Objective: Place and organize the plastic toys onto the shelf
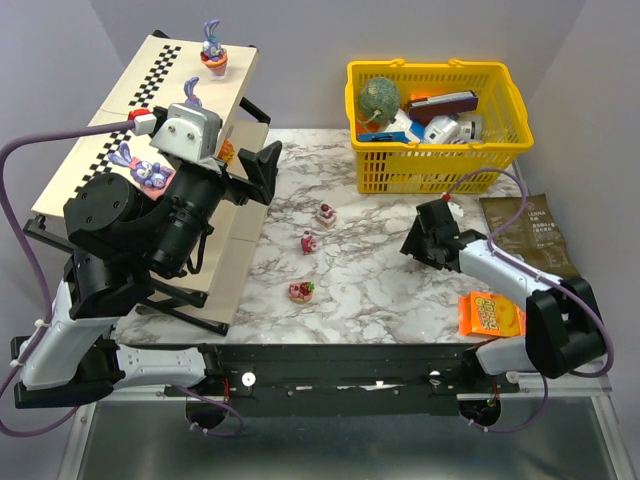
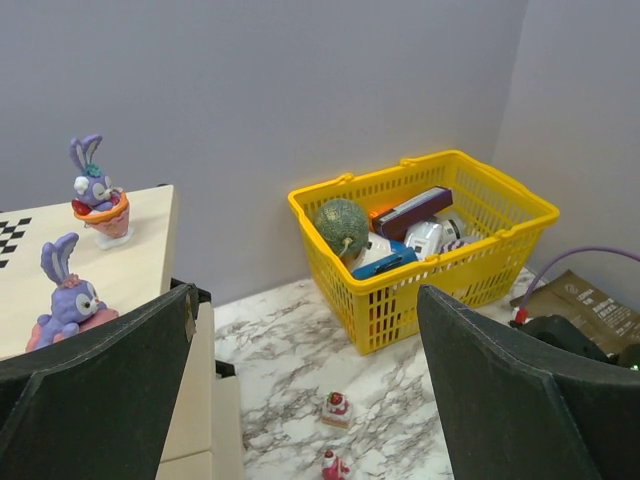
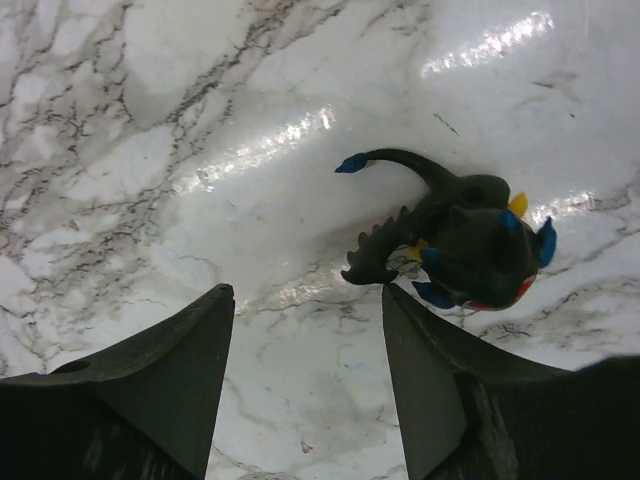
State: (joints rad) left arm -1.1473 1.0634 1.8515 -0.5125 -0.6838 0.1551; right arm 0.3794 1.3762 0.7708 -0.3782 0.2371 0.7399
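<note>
Well, lettering: the dark packet at the right edge carries pale print I cannot read; the yellow letters on the orange snack packet below it are too small to read.
Rabbits: three, purple-eared, all on the shelf at the upper left of the top view. The top rabbit stands in an orange cup, the middle rabbit sits lower down, and the lower rabbit lies on pink.
Figurines on the marble table: three, small, red and pink, mid-frame and apart from each other: far figurine, mid figurine, near figurine.
Black dragon: one, glossy, with a blue tail tip, blue and yellow patches and a spiny back. It lies on the marble at the right of my right wrist view.
Yellow basket: one, upper right, holding a green ball and some boxes.
My left gripper: spread wide and holding nothing, up beside the shelf.
My right gripper: partly spread with only marble between the fingers; the dragon lies just beside one finger.
</note>
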